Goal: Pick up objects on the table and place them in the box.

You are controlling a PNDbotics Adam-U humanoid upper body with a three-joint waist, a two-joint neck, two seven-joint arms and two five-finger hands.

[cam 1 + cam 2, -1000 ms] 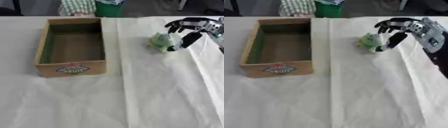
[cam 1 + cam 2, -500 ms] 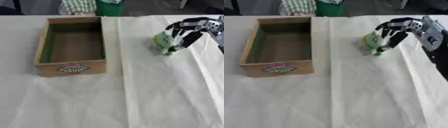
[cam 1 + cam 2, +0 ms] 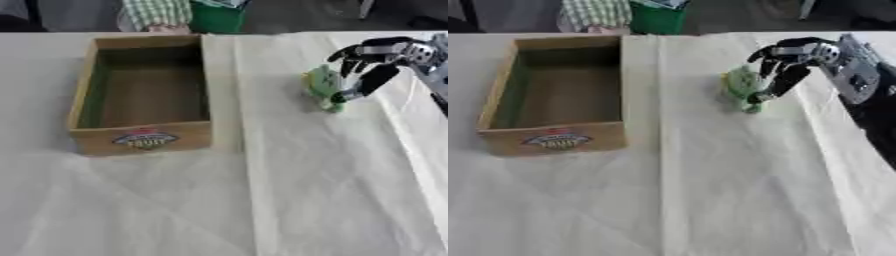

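Observation:
A small green toy (image 3: 323, 88) stands on the white tablecloth, right of the wooden box (image 3: 143, 141). The box is open-topped, holds nothing and has a fruit label on its front wall. My right hand (image 3: 791, 64) comes in from the right edge and sits against the toy. Its fingers (image 3: 353, 55) hover half-curled just right of the toy's top. Its thumb (image 3: 368, 83) presses the toy's lower right side. The toy still rests on the cloth. My left hand shows in neither view.
A green bin (image 3: 213, 16) and a person's checked sleeve (image 3: 157, 12) sit beyond the table's far edge. A crease in the white cloth (image 3: 254, 200) runs from front to back between box and toy.
My right hand has closed slightly at the green toy; the thumb now touches it. The toy has tipped slightly, and the box has stayed put.

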